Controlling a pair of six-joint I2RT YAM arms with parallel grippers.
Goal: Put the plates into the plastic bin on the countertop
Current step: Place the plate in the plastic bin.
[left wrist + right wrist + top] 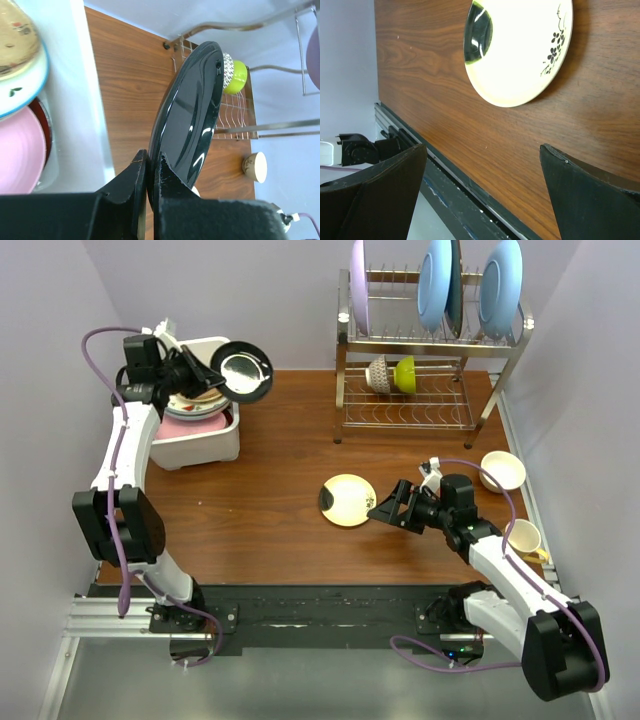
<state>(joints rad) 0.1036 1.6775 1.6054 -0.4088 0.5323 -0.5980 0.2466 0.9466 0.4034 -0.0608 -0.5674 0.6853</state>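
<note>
Round dark glass plate (245,370) clamped at rim by left pincer (210,378), held just right of white plastic bin (200,448). Small yellowish plate (347,499) noted on table (270,455) well right of bin; right pincer (385,508) spread wide beside it.

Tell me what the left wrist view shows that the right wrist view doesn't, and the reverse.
Only the left wrist view: the left gripper shut on the dark plate at its rim, next to the white bin holding a pink plate and others, plus the wire rack and a cream cup. Only the right wrist view: the open right gripper facing the yellowish plate, which lies flat and has a black flower print. Both: the wooden countertop.
</note>
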